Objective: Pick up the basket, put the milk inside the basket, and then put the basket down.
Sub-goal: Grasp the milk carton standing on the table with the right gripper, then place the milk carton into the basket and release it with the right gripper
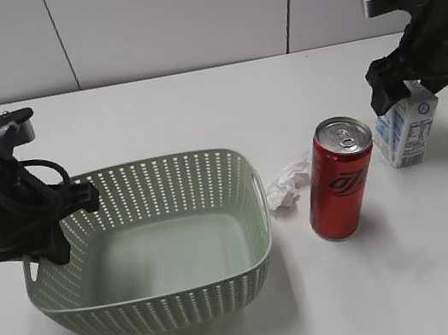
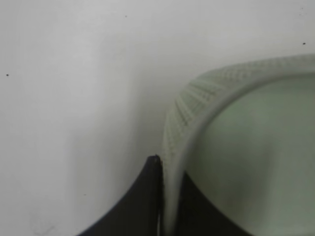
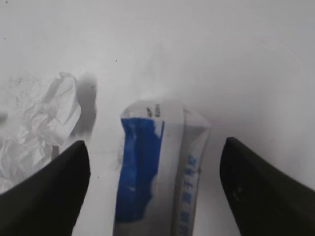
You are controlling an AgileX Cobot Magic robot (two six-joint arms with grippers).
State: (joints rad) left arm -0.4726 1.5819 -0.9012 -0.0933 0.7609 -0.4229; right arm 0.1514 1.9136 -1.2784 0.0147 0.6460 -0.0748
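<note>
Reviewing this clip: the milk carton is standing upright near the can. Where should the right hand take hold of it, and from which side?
Grip the milk across its upper body, coming down from above. It stands upright, apart from the red can and crumpled wrapper, so both flat side faces are free. In the right wrist view the right hand is open, a finger on either side of the carton, so closing there looks sound.

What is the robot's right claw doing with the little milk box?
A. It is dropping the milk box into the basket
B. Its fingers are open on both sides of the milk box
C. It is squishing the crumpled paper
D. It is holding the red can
B: in the right wrist view the right gripper has its two dark fingers spread wide apart, with the milk standing on the table between them, untouched by either.
</note>
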